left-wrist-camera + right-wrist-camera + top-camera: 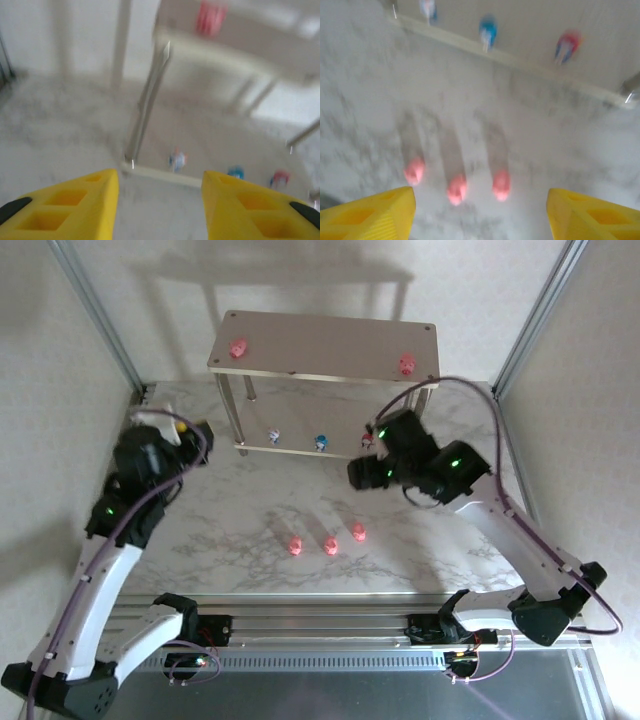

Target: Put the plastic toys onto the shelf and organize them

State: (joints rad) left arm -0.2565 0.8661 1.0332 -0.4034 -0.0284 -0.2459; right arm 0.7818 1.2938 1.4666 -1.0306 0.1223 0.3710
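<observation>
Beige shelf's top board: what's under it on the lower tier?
At the front edge of the lower beige board stand a greyish-white plastic figurine, a blue-marked one and a red-marked one. From above, the top board covers the rest of that tier, hiding anything further back.

A robotics lab cell is indicated: a marble-patterned table [230,510] is enclosed by white panels [40,360] and aluminium posts [96,310].

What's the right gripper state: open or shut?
Open: the right gripper shows yellow fingers wide apart in its wrist view, nothing between them; three pink toys lie on the table.
</observation>
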